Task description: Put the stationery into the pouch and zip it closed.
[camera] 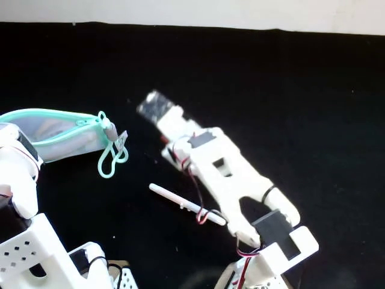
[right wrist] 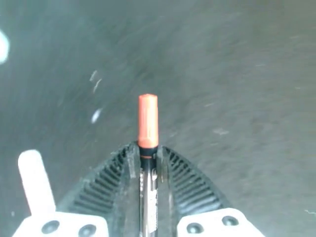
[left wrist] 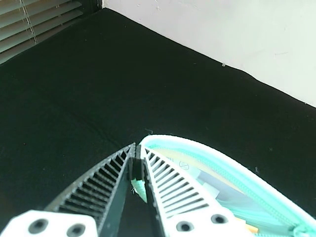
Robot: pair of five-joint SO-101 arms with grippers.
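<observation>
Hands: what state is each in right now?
Left hand: closed on the edge of the pouch.
Right hand: closed on the orange-capped pen.

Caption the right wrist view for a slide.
Right gripper shut on an orange-capped marker over the black table.

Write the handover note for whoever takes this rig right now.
Left gripper: shut on the edge of the pouch, at the left of the table.
Right gripper: shut on an orange-capped marker, held above the table to the right of the pouch.
White pen: lying on the table by the right arm.
Done: the pouch looks open and is held ready.
Left: put the marker and white pen in, then zip it shut.
</observation>
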